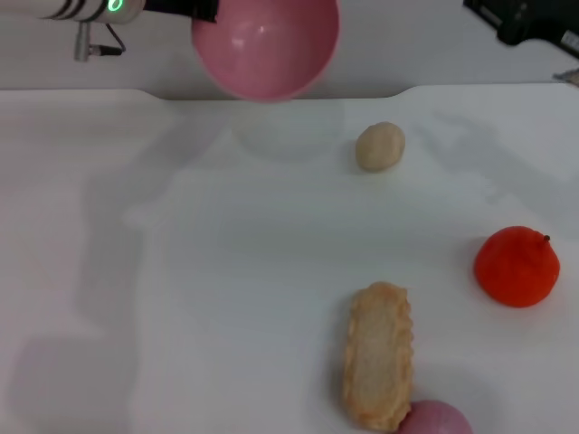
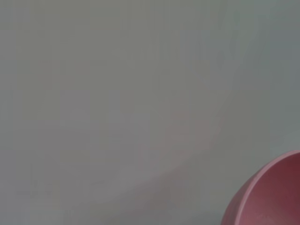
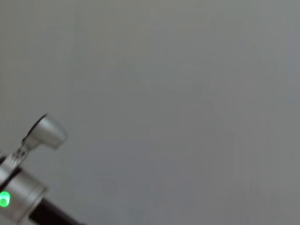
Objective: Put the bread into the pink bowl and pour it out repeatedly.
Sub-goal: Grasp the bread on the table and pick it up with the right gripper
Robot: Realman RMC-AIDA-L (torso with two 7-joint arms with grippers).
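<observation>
Pink object (image 1: 437, 419): only partly shown at the table's nearest edge, touching the near end of the bread.
Bread (image 1: 377, 354): laid flat on the table (image 1: 181, 271) near the front, tan underside up, long axis running near to far; no gripper is at it.
Orange fruit (image 1: 517, 266): set to the right of the bread, apart from it, at mid depth.
Bun (image 1: 380, 146): set farther back, well apart from the bread, just right of the spot under the bowl.
Bowl (image 1: 265, 45): held in the air at the far edge of the table, tipped so that its inside is turned toward the head camera; nothing is seen in it. Its rim also shows in the left wrist view (image 2: 269, 192).
Left gripper (image 1: 194, 9): placed at the bowl's far left rim, the bowl carried by it; the fingers are pinched on the rim.
Right gripper (image 1: 525, 23): kept raised at the far right, away from everything; its fingers are not shown.
Progress: 1 pour is judged complete, since the bowl is empty and the bread is out on the table.
Left to do: the bowl is to be set down, and the bread is to be put in and poured out again.
</observation>
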